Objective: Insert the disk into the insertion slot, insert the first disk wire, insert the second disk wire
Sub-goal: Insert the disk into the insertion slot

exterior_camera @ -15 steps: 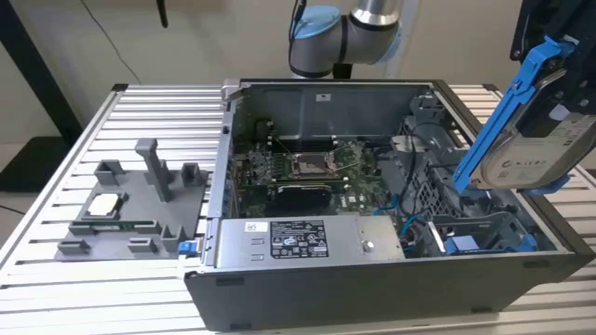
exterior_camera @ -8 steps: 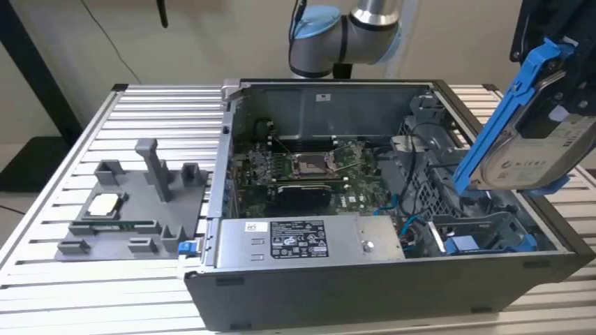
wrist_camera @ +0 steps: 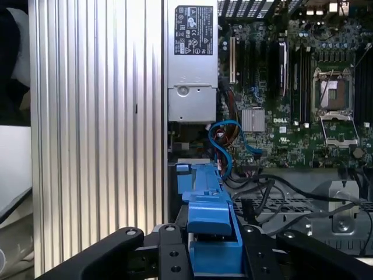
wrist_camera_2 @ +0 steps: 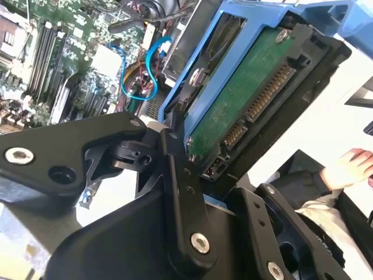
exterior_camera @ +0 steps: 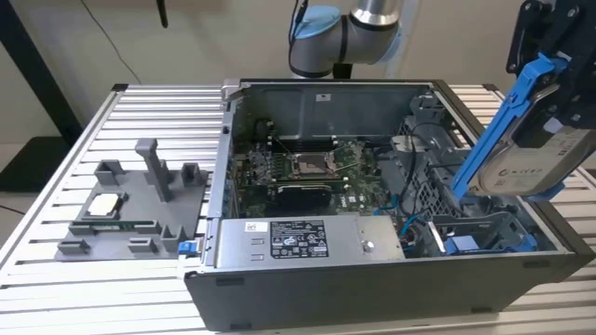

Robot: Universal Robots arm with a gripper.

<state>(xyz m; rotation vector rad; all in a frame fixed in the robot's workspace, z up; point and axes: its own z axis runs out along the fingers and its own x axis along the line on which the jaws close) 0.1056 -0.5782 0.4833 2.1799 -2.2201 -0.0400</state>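
A black label (exterior_camera: 298, 239) on the grey power-supply box (exterior_camera: 373, 241) carries rows of fine white print and small certification marks, and a white sticker (exterior_camera: 256, 227) sits beside it. None of it can be made out. The disk (exterior_camera: 521, 178) bears a white label (exterior_camera: 559, 146) with dark lettering, likewise unreadable.

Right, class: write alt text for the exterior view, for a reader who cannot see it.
A robot gripper holds a blue-framed disk tilted over the slot at the exterior view's right end of an open computer case. A grey tray sits on the slatted table beside it.
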